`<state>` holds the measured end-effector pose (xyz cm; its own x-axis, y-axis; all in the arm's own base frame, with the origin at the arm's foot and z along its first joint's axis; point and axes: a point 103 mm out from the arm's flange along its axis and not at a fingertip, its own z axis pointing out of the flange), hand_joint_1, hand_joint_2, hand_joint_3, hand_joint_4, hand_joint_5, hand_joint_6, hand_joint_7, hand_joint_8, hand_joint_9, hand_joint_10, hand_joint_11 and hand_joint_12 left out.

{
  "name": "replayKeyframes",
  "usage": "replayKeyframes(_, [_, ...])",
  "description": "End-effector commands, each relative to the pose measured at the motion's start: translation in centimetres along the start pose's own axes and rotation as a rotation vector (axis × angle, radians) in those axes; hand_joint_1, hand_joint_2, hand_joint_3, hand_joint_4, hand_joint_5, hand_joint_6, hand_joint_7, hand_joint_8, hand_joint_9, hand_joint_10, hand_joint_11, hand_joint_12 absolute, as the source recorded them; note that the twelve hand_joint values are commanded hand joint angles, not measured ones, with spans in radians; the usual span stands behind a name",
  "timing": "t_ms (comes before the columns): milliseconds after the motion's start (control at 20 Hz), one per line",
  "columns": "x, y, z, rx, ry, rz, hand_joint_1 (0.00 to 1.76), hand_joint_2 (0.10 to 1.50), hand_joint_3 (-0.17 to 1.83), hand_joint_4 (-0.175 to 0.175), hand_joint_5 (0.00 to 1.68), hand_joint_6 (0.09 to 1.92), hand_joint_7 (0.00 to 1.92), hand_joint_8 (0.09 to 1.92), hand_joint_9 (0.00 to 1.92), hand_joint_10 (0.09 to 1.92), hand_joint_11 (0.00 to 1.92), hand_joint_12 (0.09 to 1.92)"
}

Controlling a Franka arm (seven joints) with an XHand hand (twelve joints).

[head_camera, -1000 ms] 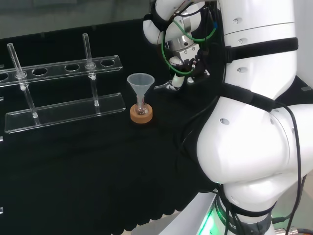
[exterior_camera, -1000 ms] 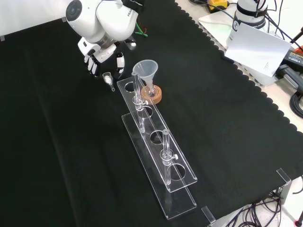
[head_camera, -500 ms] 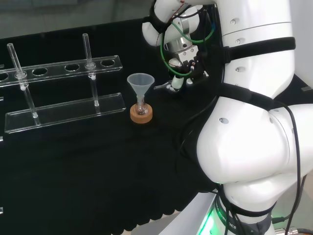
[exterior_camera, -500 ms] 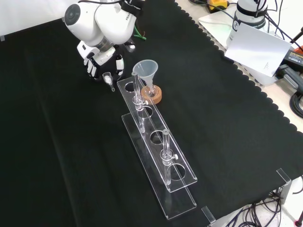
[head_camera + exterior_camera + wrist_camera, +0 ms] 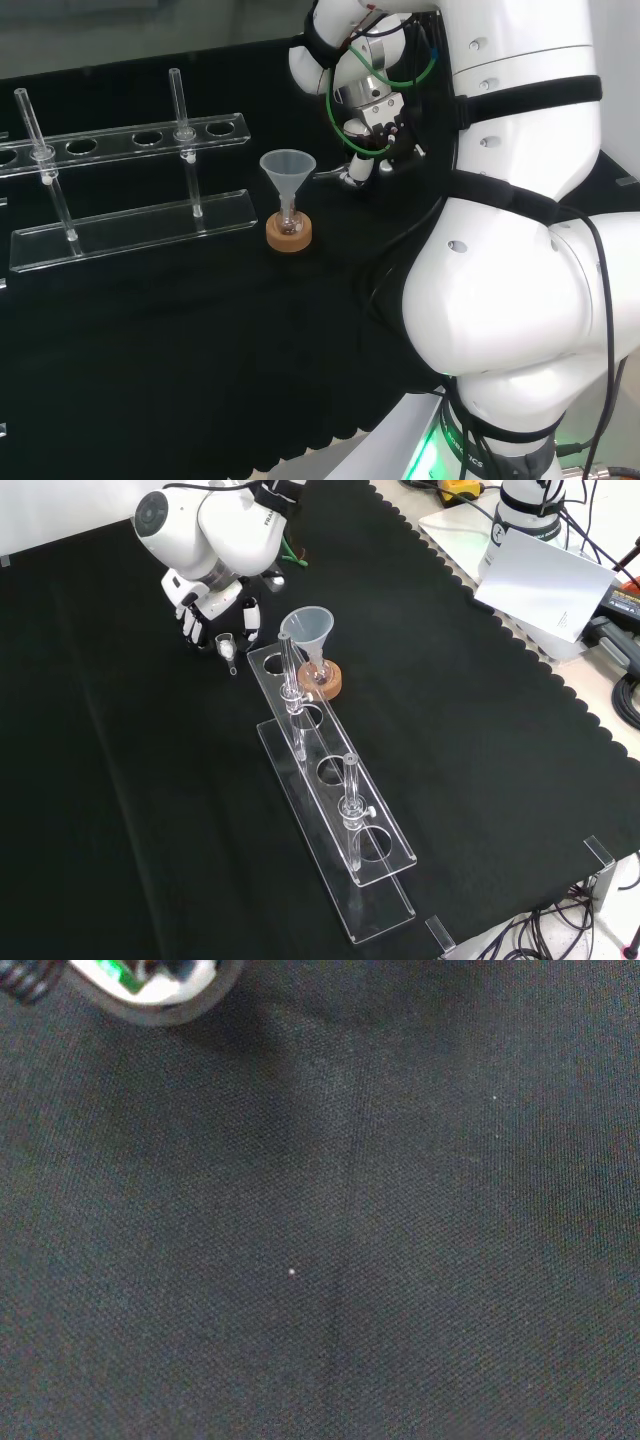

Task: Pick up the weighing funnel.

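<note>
Nearest the front camera, the rack (image 5: 322,743) is standing on the cloth (image 5: 120,780) with two tubes (image 5: 351,780) upright in it. Beside its far end, the funnel (image 5: 305,623) is sitting mouth up in a small flask on a cork ring (image 5: 331,684). Just beyond that end of the rack, the weighing funnel (image 5: 228,643) is lying on the cloth, not yet lifted. The hand (image 5: 210,605) is hanging right over it with fingers pointing down and spread apart, gripping nothing; whether any fingertip is touching the piece cannot be told. The risks are crowding together here. The piece is looking small, clear and smooth, so fingers closing off-centre are likely to be flicking it across the cloth. They could also be pinching only its short stem, letting it swing and drop on the lift. The rack's end and the tall funnel are standing near the hand, to its right in the front view. A wide closing sweep or a sideways drift is therefore threatening to tip the funnel out of its flask or nudge the rack.
</note>
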<state>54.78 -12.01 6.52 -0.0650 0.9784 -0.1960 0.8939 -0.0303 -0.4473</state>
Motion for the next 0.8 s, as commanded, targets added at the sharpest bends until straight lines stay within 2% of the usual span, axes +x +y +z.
replayKeyframes(50, [0.1,0.0,-0.4,-0.014,-0.009,0.012,1.01,0.74,0.5,0.122,1.05,0.76,0.6,0.67,0.8,0.49,0.52,1.3])
replayKeyframes(100, [0.1,-0.1,-0.5,-0.019,-0.012,0.015,1.05,0.73,0.55,0.148,1.13,0.77,0.63,0.66,0.83,0.48,0.53,1.29])
replayKeyframes(200, [0.0,-0.2,-0.7,-0.016,-0.011,0.023,1.09,0.68,0.65,0.17,1.2,0.78,0.66,0.63,0.87,0.46,0.56,1.27])
replayKeyframes(450, [-0.3,-0.6,-1.2,-0.012,0.002,0.022,1.11,0.65,0.71,0.175,1.22,0.79,0.69,0.62,0.91,0.45,0.59,1.27])
replayKeyframes(800, [-2.1,-2.1,-2.2,-0.02,0.065,0.052,1.11,0.65,0.71,0.175,1.23,0.78,0.68,0.62,0.92,0.45,0.61,1.26])
